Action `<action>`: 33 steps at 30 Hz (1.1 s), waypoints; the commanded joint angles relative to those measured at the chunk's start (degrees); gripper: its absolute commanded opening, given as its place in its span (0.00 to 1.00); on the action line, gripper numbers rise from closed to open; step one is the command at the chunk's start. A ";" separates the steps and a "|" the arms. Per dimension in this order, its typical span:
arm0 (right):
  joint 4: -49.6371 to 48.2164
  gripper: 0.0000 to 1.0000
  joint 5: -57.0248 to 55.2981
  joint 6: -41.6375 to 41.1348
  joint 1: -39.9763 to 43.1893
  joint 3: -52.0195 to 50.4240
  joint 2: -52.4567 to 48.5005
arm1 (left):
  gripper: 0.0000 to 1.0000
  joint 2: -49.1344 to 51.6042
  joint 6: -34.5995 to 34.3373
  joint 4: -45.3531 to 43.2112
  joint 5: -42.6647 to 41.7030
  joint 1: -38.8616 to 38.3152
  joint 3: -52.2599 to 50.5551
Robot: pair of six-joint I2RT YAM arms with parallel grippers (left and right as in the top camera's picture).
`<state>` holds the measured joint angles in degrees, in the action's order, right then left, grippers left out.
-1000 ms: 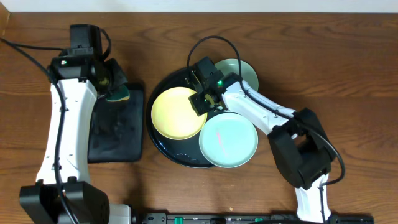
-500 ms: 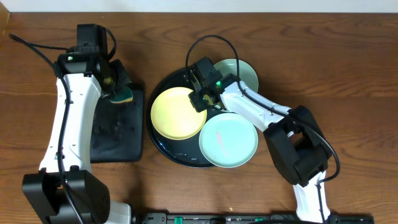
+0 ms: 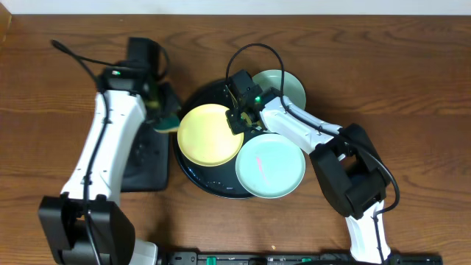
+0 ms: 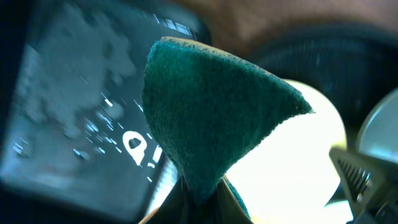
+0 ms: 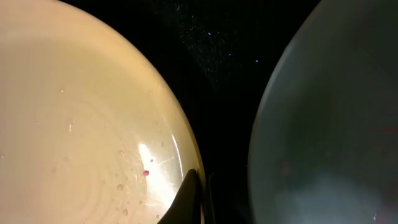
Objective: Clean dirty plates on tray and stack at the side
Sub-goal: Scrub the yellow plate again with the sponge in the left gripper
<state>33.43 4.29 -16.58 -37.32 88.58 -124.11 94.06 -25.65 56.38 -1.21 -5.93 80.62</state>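
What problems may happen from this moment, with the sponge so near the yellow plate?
1. The right tool seems to pinch only the thin rim of the yellow plate; scrubbing pressure may make the plate slip out.
2. The near mint plate lies close beside the yellow one on the tray, so a pushed plate may knock it.
3. The left tool grips the sponge by one end; it may fold while wiping.

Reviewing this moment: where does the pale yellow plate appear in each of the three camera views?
Overhead: yellow plate on the left part of the black tray.
Left wrist: yellow plate is the bright patch at lower right, behind the green sponge.
Right wrist: yellow plate fills the left half.
Shared landmark: the black tray, dark beside the plate in every view.
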 commanded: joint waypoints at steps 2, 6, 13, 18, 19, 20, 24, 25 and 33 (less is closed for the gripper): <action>0.66 0.01 0.04 -1.86 0.52 0.50 -1.46 | 0.07 0.26 -8.20 -1.95 0.15 -4.85 -5.31; 0.63 0.01 0.04 -1.86 0.52 0.48 -1.46 | 0.08 0.26 -12.76 -7.65 0.20 -9.11 -10.86; 0.66 0.01 0.04 -1.84 0.52 0.48 -1.46 | 0.07 0.28 -13.07 -20.98 0.83 -14.23 -19.02; 0.66 0.01 0.02 -1.84 0.52 0.48 -1.46 | 0.07 0.28 -13.07 -24.15 1.22 -14.67 -23.47; 0.63 0.01 0.02 -1.84 0.52 0.48 -1.49 | 0.07 0.28 -13.05 -24.15 1.25 -14.64 -24.04; 0.66 0.01 0.02 -1.84 0.52 0.48 -1.49 | 0.07 0.28 -13.05 -24.22 1.29 -14.62 -24.98; 0.61 0.01 0.02 -1.84 0.52 0.48 -1.49 | 0.08 0.28 -13.05 -25.27 3.39 -14.62 -27.39; 0.61 0.01 0.02 -1.84 0.52 0.48 -1.49 | 0.08 0.28 -13.05 -26.21 4.20 -14.62 -28.20; 0.63 0.01 0.00 -1.84 0.52 0.48 -1.49 | 0.07 0.22 -5.07 -33.22 -0.66 -14.62 -29.77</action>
<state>33.65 4.32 -17.61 -37.32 88.68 -124.11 94.13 -37.21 25.61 0.80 -20.69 51.66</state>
